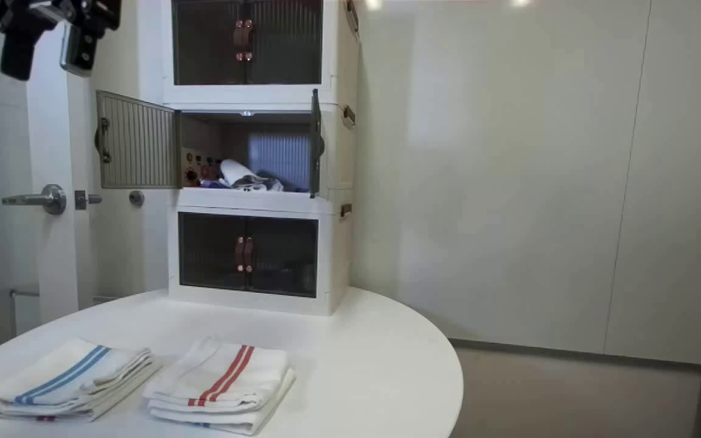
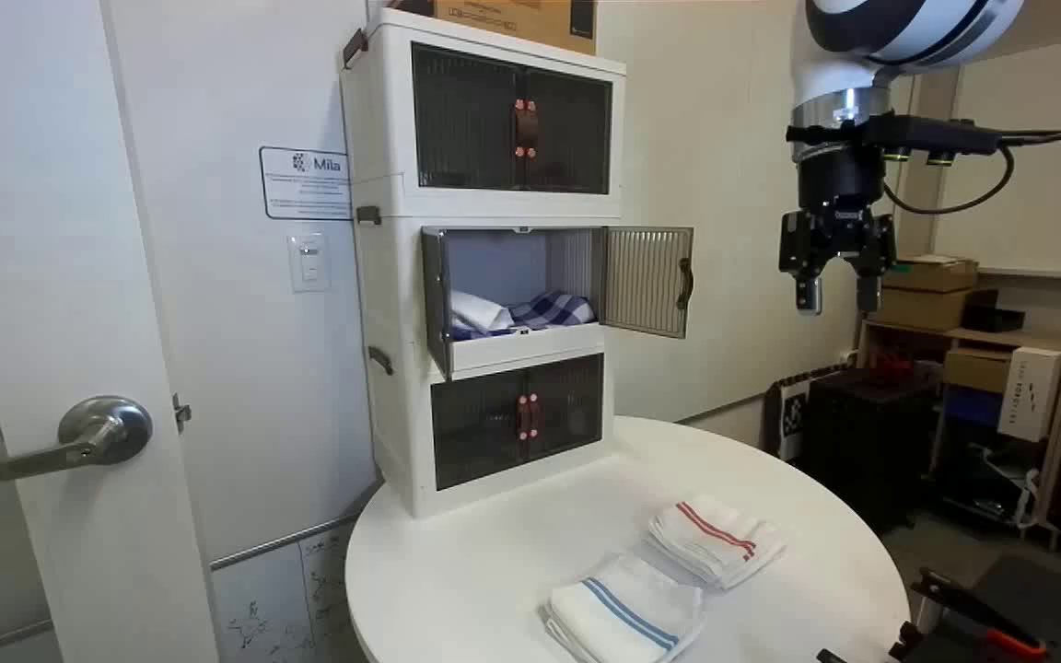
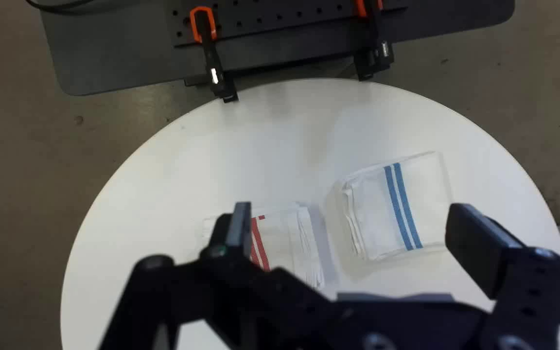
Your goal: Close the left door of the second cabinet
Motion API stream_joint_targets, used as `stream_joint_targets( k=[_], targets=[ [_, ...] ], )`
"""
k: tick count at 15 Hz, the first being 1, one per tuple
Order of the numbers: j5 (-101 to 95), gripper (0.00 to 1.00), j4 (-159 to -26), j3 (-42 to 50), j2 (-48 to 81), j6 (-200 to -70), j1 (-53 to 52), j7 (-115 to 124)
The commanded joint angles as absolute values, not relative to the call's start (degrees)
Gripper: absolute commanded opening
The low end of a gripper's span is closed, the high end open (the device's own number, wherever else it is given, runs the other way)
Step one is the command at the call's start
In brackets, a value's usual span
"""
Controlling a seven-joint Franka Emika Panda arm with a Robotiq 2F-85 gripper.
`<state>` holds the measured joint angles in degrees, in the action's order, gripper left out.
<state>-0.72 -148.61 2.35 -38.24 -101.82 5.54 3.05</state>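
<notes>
The second cabinet [image 1: 337,155] is the white middle unit of a stack of three, also in an exterior view [image 2: 392,304]. Both its doors stand open. The left door [image 1: 139,143], a grey-brown ribbed panel with a dark handle, swings outward to the left in an exterior view. It shows nearly edge-on in an exterior view [image 2: 437,302]. The right door [image 2: 647,281] also stands open, nearly edge-on in an exterior view [image 1: 316,143]. My gripper [image 2: 838,302] is open and empty, pointing down, high above the table and apart from both doors. It also shows in an exterior view [image 1: 46,70] and the wrist view [image 3: 350,216].
Cloths [image 2: 549,311] lie inside the second cabinet. The upper cabinet [image 2: 512,198] and lower cabinet [image 2: 519,479] are shut. Folded towels with blue stripes [image 2: 624,608] and red stripes [image 2: 717,541] lie on the round white table [image 2: 475,571]. A room door [image 2: 139,534] stands beside the stack.
</notes>
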Motion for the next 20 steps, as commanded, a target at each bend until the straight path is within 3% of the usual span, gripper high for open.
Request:
stream_joint_targets(
  k=[1,10,20],
  targets=[
    [-0.8,1.0,-148.5,2.5,-38.2,-101.7,5.4,3.1],
    [-1.8,1.0,-146.6,3.3,-36.1,-103.0,5.5,1.3],
    [-1.6,1.0,-131.1,1.1,-24.4,-105.2,2.1,-1.2]
  ],
)
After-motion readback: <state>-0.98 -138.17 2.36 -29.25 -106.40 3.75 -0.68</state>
